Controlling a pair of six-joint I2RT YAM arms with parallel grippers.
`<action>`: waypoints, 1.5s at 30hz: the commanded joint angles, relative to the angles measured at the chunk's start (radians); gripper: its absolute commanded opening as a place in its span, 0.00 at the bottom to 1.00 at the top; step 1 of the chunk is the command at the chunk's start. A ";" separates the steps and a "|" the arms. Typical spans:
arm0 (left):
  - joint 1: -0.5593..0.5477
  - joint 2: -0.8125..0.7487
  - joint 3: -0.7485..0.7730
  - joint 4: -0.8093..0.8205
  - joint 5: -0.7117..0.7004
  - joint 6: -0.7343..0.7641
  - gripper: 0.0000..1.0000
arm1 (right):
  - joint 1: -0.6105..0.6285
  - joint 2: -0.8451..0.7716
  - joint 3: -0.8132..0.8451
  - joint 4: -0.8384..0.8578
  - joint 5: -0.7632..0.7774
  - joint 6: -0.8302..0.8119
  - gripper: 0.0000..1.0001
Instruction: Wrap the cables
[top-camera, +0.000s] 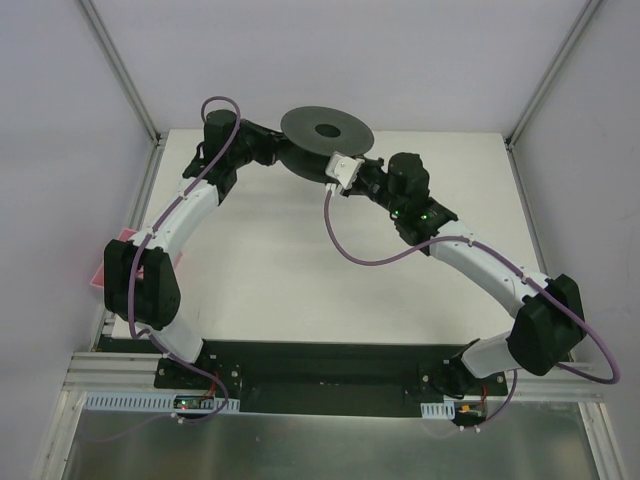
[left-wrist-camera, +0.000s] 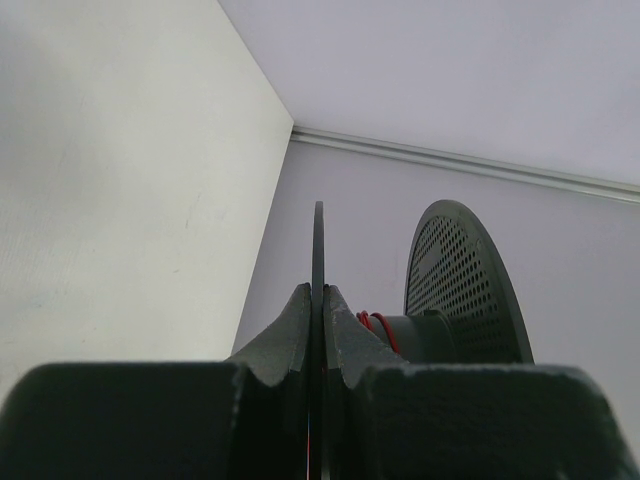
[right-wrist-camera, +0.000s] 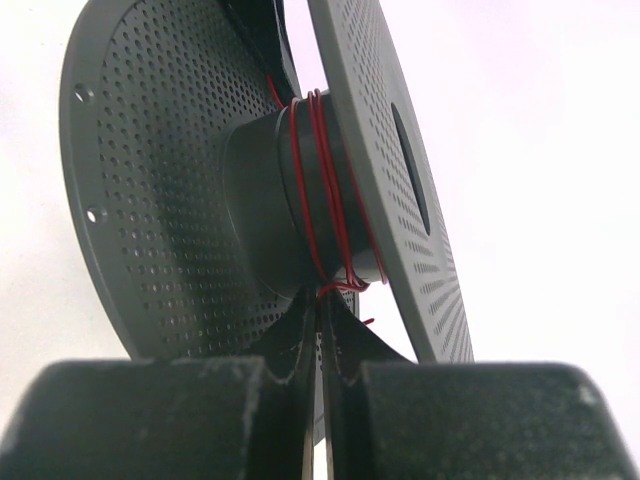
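At the far middle of the white table (top-camera: 280, 290), both arms meet at the dark grey plastic spool (top-camera: 327, 128), which is held with one perforated flange facing up toward the overhead camera. Your left gripper (left-wrist-camera: 318, 295) has its jaws pressed onto the thin flange rim (left-wrist-camera: 318, 245), seen edge-on between the fingers, so that arm is the holder. Your right gripper (right-wrist-camera: 320, 305) has its jaws pressed together just below the hub (right-wrist-camera: 260, 200). The thin red wire (right-wrist-camera: 320, 180) appears to run down into that pinch.

The wire sits on the hub between the two flanges. Its few turns are bunched toward the flange on the right of the right wrist view, directly ahead of the right fingertips. The turns lie crosswise to the spool's axis, which runs roughly side to side across that view. The short free run points from the hub straight back at the jaws. Your right arm is the nearer one to the wire; the left wrist view shows only a glimpse of red beside its fingers. I judge the next move turns on carrying that pinched run round the hub, keeping it inside the gap between the flanges.
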 joint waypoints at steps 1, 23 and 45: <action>-0.093 -0.052 0.012 0.134 0.051 0.001 0.00 | 0.056 0.014 0.040 0.085 -0.193 0.027 0.00; -0.154 -0.050 -0.007 0.135 0.045 0.001 0.00 | 0.056 0.000 0.020 0.079 -0.232 0.024 0.00; -0.096 0.180 0.022 0.324 0.072 0.038 0.00 | -0.085 0.216 0.027 0.196 -0.117 0.032 0.00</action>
